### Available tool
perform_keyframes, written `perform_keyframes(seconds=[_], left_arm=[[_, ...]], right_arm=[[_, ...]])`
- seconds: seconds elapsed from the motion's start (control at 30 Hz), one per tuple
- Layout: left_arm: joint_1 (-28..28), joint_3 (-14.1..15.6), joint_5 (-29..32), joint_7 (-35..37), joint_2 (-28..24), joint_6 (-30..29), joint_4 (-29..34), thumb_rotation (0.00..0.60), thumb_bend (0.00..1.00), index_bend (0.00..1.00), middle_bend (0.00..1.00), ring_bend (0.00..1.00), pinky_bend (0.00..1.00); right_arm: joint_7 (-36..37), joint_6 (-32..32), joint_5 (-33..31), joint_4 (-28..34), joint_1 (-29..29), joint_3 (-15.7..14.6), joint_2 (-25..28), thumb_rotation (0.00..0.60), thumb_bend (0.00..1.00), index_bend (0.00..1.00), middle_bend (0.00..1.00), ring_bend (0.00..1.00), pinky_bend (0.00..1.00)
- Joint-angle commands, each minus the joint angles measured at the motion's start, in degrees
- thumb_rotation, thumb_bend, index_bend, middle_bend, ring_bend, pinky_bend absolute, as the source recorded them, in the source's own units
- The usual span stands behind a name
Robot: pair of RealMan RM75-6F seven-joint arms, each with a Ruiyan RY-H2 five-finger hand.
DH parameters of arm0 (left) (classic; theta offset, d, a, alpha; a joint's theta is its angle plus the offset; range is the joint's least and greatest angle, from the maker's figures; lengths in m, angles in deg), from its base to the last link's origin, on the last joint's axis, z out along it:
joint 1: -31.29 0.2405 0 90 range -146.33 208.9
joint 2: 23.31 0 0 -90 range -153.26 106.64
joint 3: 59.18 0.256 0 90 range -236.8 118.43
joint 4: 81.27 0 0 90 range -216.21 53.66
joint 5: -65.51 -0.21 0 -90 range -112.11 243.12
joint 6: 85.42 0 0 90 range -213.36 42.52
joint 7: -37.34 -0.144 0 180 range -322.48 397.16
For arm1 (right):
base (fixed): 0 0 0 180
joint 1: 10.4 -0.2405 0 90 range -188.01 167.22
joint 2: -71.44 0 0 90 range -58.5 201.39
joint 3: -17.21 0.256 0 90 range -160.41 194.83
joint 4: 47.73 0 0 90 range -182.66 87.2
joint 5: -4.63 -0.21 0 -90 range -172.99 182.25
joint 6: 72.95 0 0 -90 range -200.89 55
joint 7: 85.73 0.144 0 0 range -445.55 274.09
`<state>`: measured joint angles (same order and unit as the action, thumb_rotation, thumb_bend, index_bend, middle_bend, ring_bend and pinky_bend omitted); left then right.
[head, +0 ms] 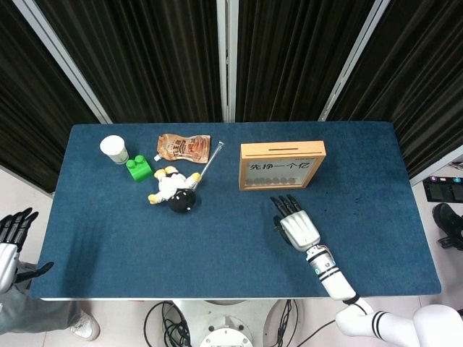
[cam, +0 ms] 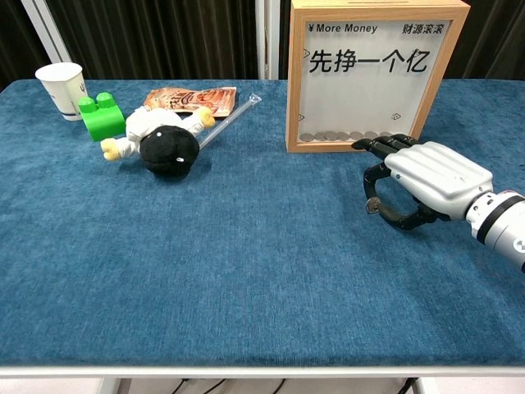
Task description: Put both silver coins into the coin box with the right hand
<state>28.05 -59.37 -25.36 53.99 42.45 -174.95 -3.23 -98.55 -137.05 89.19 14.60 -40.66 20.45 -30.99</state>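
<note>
The wooden coin box (head: 282, 148) (cam: 297, 82) stands upright at the back right, with a clear front and a row of coins along its bottom. My right hand (head: 297, 227) (cam: 431, 179) lies palm down on the blue table just in front of the box, only its index finger and thumb curled under. In the chest view a small silver coin (cam: 372, 205) shows at the thumb tip, pinched against a curled finger. A second silver coin is not visible; it may be under the hand. My left hand (head: 11, 233) hangs off the table's left edge, fingers apart and empty.
At the back left lie a paper cup (head: 113, 148) (cam: 62, 86), a green block (head: 138, 168) (cam: 102, 116), a plush toy (head: 174, 191) (cam: 161, 141), a snack pouch (head: 184, 147) (cam: 190, 98) and a clear straw (head: 207, 163) (cam: 230, 118).
</note>
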Motion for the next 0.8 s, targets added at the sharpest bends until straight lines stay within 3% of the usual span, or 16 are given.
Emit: perform_keyframes(seconds=[0.03,0.5,0.8], left_arm=[[0.0,0.0,0.0,0.1,0.0,-0.1,0.0,0.600,0.07,0.06,0.01,0.00,0.00],[-0.1,0.0,-0.3,0.3,0.1,-0.3,-0.2,0.600,0.07,0.06,0.01,0.00,0.00],[0.0,0.1,-0.5,0.4,0.0,-0.6,-0.3,0.600,0.07,0.06,0.01,0.00,0.00]], right_arm=[[0.0,0.0,0.0,0.0,0.0,0.0,0.0,0.600,0.38,0.51,0.04,0.00,0.00],[1.2,-0.4,0.5,-0.2,-0.2,0.2,-0.4,0.600,0.37,0.51,0.05,0.00,0.00],[1.9,-0.9,1.0,-0.5,-0.2,0.1,-0.6,0.600,0.37,0.61,0.06,0.00,0.00]])
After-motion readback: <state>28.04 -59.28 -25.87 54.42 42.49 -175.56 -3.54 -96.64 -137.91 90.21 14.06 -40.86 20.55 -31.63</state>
